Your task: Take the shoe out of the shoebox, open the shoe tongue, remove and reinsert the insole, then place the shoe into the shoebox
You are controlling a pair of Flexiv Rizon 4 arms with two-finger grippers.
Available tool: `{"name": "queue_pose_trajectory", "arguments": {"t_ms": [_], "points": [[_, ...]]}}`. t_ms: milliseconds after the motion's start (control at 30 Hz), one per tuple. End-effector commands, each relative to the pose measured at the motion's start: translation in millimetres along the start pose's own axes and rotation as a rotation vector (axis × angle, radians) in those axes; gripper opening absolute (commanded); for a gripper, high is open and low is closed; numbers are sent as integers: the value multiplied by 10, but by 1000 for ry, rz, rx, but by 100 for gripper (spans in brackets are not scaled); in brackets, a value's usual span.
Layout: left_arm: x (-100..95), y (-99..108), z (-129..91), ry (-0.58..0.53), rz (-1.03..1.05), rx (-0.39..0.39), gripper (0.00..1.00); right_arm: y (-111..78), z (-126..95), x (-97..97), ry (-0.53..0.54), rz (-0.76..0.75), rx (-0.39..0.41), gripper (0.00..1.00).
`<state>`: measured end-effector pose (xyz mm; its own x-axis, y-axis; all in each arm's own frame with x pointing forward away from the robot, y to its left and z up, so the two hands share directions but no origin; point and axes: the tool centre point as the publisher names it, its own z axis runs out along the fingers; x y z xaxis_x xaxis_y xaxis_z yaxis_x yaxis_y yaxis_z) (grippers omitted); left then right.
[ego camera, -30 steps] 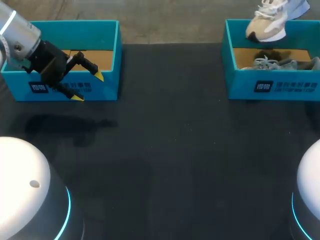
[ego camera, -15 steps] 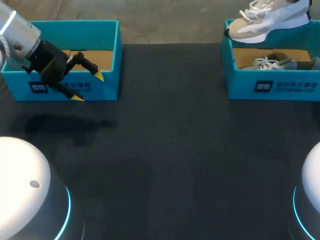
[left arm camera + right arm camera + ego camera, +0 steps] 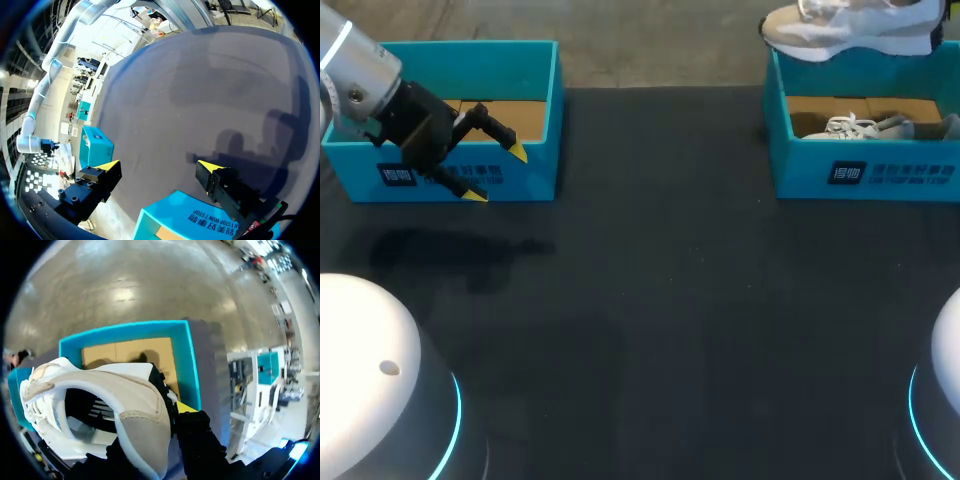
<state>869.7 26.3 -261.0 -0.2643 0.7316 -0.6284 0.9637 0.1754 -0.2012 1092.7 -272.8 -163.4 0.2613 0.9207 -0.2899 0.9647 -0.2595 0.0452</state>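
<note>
Dark table (image 3: 650, 300), left shoebox (image 3: 540, 175), right shoebox (image 3: 800, 175) beneath a shoe (image 3: 850, 30) aloft.

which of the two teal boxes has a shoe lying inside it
The right-hand box, below the lifted beige shoe: a grey shoe with white laces lies in it. The left-hand box, beside the left end effector, shows only cardboard floor.

Even overhead light; soft shadows (image 3: 460, 250) on dark table (image 3: 670, 300).
</note>
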Motion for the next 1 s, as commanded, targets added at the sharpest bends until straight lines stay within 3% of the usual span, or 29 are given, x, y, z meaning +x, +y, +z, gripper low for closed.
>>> {"name": "queue_pose_trajectory", "arguments": {"t_ms": [33, 400, 600, 1000], "points": [[-3, -4, 0, 3, 0, -2, 100, -18, 28, -31, 4, 87, 8, 0], [-3, -4, 0, 3, 0, -2, 100, -300, 152, -267, 4, 110, 8, 0], [-3, -4, 0, 3, 0, -2, 100, -408, 317, -258, -5, 57, 1, 0], [-3, -4, 0, 3, 0, -2, 100, -449, 685, -254, -4, 23, -42, 0]]}}
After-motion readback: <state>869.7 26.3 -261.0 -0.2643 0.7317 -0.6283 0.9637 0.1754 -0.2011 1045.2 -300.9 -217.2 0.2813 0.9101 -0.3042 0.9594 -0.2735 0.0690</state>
